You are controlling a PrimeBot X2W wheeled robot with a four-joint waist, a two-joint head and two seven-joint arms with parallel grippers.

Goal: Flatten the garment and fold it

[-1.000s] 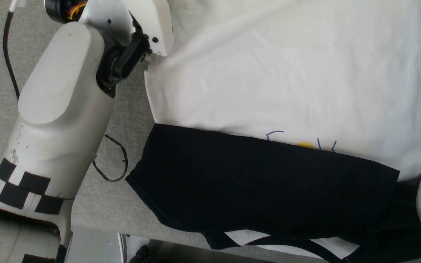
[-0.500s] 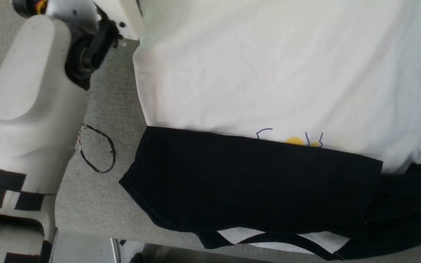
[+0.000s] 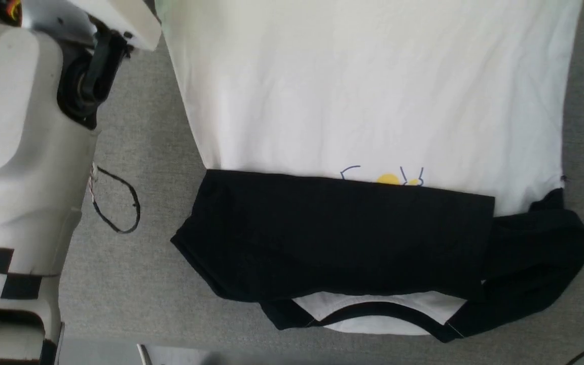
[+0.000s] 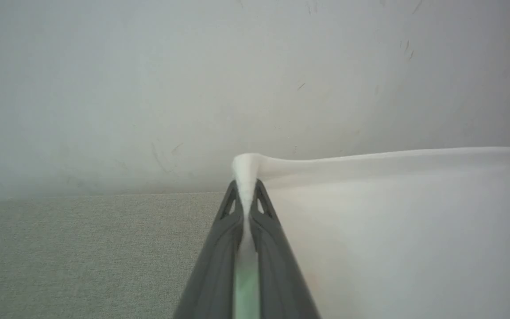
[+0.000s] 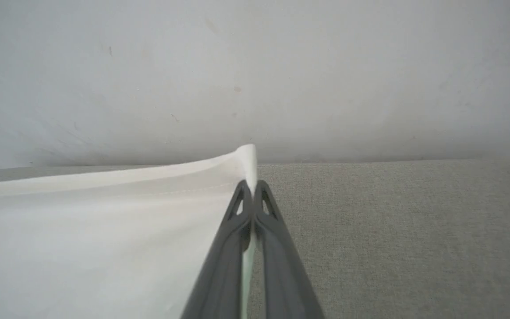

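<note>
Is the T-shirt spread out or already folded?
Partly folded: a black sleeve lies across the chest of the garment, half covering the print; the white body is spread out.

No legible text, labels or numbers. On the garment (image 3: 363,91), the print (image 3: 388,177) is only blue strokes and a yellow blob, part-covered by a sleeve (image 3: 342,233).

I take this for a bare lab or test room. My desk (image 3: 135,284), covered in grey cloth, meets a plain, scuffed pale wall (image 4: 148,88) at its far edge. A thin black wire (image 3: 138,210) loops beside my marker-taped left forearm (image 3: 18,177).
</note>
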